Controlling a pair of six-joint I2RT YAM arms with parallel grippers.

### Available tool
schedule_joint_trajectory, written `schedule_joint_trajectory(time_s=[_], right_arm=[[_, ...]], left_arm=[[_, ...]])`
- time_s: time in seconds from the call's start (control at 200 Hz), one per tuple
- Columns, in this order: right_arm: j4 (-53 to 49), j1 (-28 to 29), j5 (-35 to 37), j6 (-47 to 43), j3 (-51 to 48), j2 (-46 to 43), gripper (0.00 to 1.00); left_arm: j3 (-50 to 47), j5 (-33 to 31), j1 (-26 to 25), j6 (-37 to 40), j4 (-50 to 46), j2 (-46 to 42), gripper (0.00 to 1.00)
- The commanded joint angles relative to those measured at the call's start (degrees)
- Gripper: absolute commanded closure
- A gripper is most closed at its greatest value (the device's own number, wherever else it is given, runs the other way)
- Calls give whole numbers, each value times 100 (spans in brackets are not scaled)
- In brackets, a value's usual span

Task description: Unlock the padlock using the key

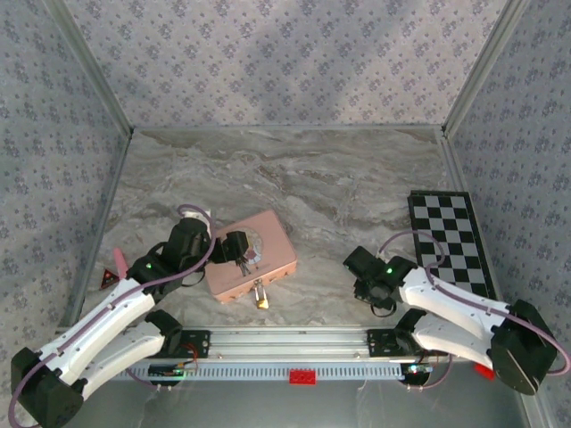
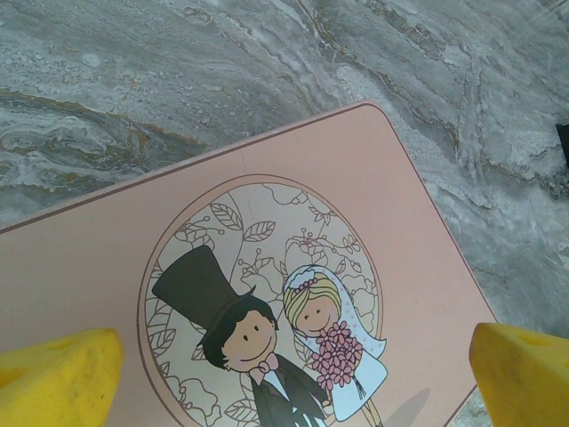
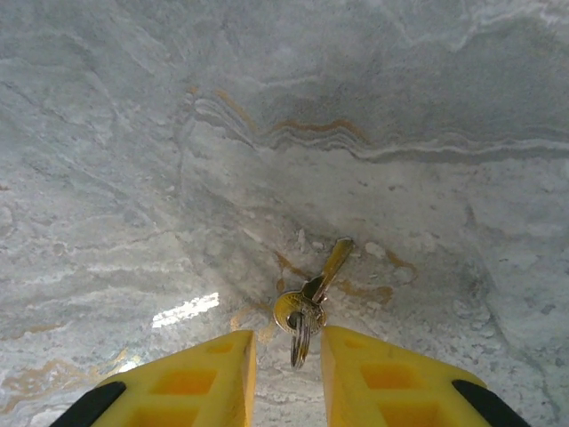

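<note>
Here, the right gripper (image 3: 286, 347) hovers low over the marble bench (image 3: 133, 133), jaws narrowly apart around the key (image 3: 316, 286) — not clamped. The left gripper (image 2: 293, 374) gapes wide above the pink box (image 2: 107, 258); the padlock (image 1: 260, 300) sits at its near edge.

The left arm (image 1: 107, 321) reaches forward and inward, and its left gripper (image 1: 237, 251) points down with the yellow fingers (image 2: 62, 378) spread wide. The right arm (image 1: 451, 312) bends low and inward. The right gripper (image 3: 286, 378) has its jaws a slim gap apart, not yet pinching anything.
</note>
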Motion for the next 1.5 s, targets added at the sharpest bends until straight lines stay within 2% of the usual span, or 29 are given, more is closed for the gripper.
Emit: schedule_joint_trajectory(time_s=[0.0,0.295,0.63,0.885,1.014,1.169,1.269,1.354,1.494], right_arm=[[134,-27,-2,-122,-57,158,75],[220,-26,53,-236,-44,499,80],[-114,93,389,-621,346,431,100],[-21,377,731,-1623,1172,197,100],[524,792,855,-2476,1626,87,100],[1164,1609,1450,-3919,2070,189,100],[2087,2177,1925,-5000,2013,213,100],[3275,2566,2013,-6083,1674,167,100],[4499,2672,1808,-6952,1325,219,100]], left_arm=[[-42,-110,-47,-65,81,-53,0],[-28,-130,-44,-54,63,-60,0],[-40,-210,-47,-83,53,-118,0],[58,-186,-47,-214,-18,-195,0],[200,-35,-41,-331,-3,-178,0],[358,214,-38,-463,13,-219,0],[445,315,-29,-542,11,-268,0],[495,454,-11,-600,57,-293,0],[581,851,26,-611,273,-270,0]])
